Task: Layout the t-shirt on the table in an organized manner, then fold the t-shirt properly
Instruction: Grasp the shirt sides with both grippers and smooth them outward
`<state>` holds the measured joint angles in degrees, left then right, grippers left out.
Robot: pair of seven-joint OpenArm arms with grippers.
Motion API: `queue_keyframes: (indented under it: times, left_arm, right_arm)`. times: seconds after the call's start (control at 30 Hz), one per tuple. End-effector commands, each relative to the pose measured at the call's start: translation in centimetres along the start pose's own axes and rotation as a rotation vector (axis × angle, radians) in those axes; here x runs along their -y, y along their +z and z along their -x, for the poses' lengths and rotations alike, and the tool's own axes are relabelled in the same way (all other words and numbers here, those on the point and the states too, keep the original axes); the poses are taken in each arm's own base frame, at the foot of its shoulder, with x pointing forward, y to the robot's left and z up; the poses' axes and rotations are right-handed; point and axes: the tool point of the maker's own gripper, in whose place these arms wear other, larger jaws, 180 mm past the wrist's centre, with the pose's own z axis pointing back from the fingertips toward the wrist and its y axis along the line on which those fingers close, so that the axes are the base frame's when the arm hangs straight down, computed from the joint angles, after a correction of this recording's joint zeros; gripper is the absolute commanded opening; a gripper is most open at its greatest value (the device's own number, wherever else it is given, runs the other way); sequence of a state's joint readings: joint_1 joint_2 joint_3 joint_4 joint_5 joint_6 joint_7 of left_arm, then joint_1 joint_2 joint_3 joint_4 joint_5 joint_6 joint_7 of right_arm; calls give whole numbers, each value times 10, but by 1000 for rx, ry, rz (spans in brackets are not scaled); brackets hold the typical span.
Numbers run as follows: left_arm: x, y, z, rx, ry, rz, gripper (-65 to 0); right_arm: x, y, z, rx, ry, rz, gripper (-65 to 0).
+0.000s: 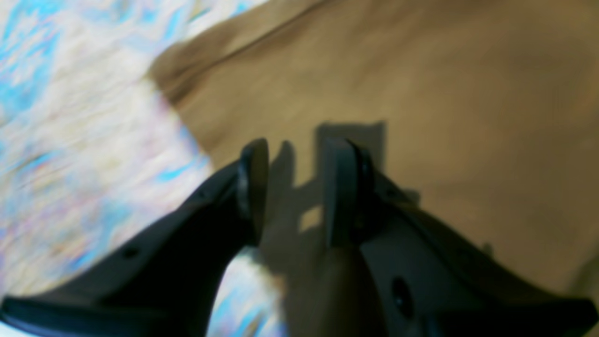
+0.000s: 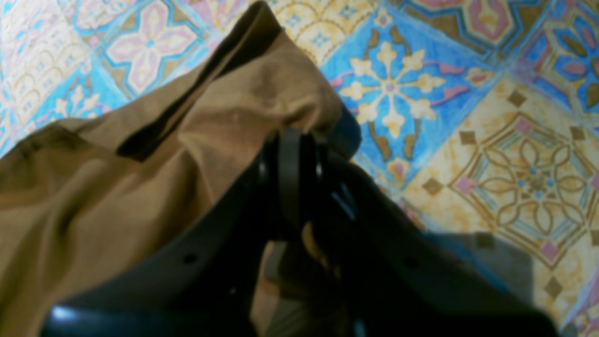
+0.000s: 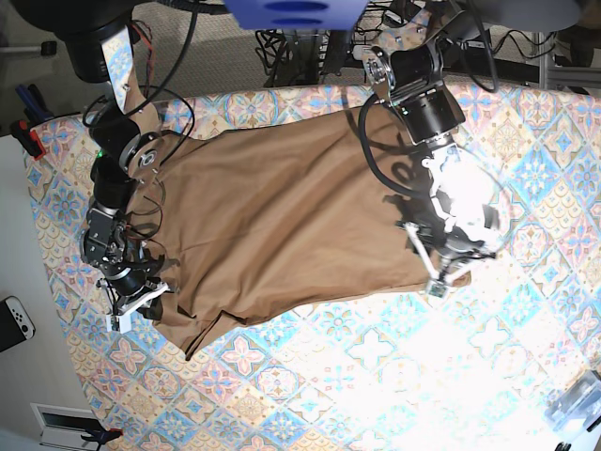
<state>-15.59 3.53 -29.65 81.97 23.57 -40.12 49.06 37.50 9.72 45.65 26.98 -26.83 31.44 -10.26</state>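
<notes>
The left gripper (image 1: 295,187) is hovering with jaws parted and empty over the flat t-shirt (image 1: 421,93), the right gripper (image 2: 290,178) is pinching a raised fold, seemingly to straighten it, and overhead the t-shirt is sprawling across the table (image 3: 376,376).

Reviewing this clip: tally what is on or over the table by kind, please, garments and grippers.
Garments: 1, the brown t-shirt, spread on the patterned table.
Grippers: 2, the left gripper open over the shirt, the right gripper shut on a fold of it.
Total: 3
</notes>
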Motion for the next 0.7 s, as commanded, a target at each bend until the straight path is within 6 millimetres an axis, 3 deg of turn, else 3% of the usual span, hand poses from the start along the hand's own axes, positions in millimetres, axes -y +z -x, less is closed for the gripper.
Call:
queue_keyframes:
  times: [0.0, 0.17, 0.3, 0.43, 0.6, 0.67]
  left_arm:
    - [-8, -2, -9, 28, -8, -4, -458]
    - [-4, -32, 15, -45, 5, 77, -458]
    - [-6, -34, 28, -73, 5, 81, -459]
    - [-4, -35, 36, -87, 7, 85, -459]
    - [-1, -36, 45, -102, 7, 90, -459]
    - [-1, -36, 45, -102, 7, 90, -459]
  right_arm:
    - [5, 0, -35, 81, 4, 6, -650]
    - [8, 2, -35, 82, 6, 11, -650]
    - [44, 19, -56, 155, 34, 70, -650]
    - [43, 18, -59, 174, 32, 67, -650]
    - [31, 10, -32, 113, -17, 29, -650]
    - [28, 7, -48, 139, -16, 22, -650]
